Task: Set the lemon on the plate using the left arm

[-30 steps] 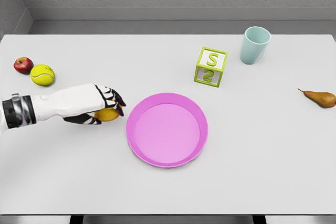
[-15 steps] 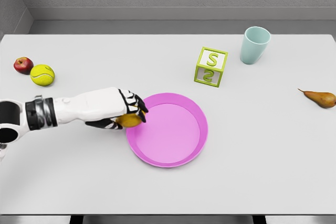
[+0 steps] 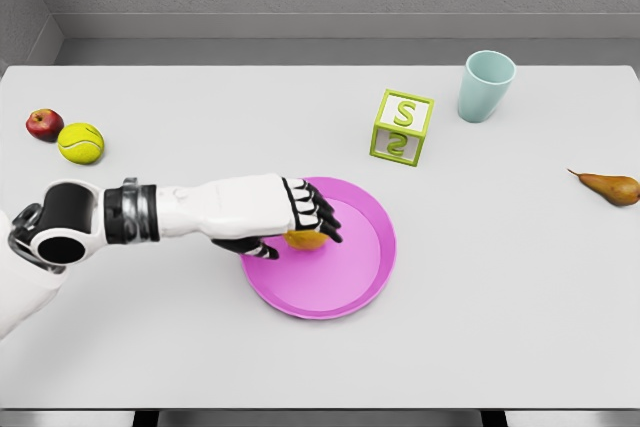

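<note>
Now left hand grips lemon over plate; block reads "S".

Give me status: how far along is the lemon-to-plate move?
Pickup and carry look done: the white left hand grips the small yellow lemon over the round pink plate, inside its rim. In hand: placement; whether the lemon touches the plate can't be told. Left: release and pull the arm clear. The right arm isn't in view.

A white desk holds a red apple touching a yellow-green tennis ball at far left, a green letter block, a pale teal cup, and a brown pear at far right.
</note>
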Controlling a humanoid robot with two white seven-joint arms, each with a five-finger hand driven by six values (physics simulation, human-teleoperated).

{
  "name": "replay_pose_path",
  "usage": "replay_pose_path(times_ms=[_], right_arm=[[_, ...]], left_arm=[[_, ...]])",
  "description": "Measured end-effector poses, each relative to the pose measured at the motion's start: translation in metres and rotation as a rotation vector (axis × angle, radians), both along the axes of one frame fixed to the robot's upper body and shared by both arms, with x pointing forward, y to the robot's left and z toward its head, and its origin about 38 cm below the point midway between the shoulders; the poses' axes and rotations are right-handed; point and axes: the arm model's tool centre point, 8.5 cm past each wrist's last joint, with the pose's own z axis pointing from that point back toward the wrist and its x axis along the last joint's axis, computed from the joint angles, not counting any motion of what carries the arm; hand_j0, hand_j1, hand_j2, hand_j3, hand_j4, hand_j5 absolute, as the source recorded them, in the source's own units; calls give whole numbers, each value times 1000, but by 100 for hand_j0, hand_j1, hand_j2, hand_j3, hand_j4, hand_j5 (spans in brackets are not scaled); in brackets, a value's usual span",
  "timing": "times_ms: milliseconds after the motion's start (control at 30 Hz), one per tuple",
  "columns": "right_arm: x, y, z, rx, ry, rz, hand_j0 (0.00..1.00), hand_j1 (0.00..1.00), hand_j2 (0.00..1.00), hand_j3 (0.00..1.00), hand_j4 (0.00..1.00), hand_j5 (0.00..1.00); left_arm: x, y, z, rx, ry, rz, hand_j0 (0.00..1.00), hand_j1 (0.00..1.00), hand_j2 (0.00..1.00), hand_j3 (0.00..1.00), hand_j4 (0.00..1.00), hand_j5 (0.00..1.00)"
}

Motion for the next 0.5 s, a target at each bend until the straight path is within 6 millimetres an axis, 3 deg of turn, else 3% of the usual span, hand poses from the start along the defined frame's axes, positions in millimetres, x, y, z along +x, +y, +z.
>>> replay_pose_path(times_ms=[200,367,500], right_arm=[[0,0,0,0,0,0,100,100,100,100,100,100],[0,0,0,0,0,0,100,100,100,100,100,100],[-1,0,0,0,2,0,100,100,100,100,100,100]], left_arm=[[14,72,27,52,-34,147,100,100,100,100,100,100],[18,127,23,94,14,275,100,100,100,100,100,100],[21,154,12,105,70,345,100,100,100,100,100,100]])
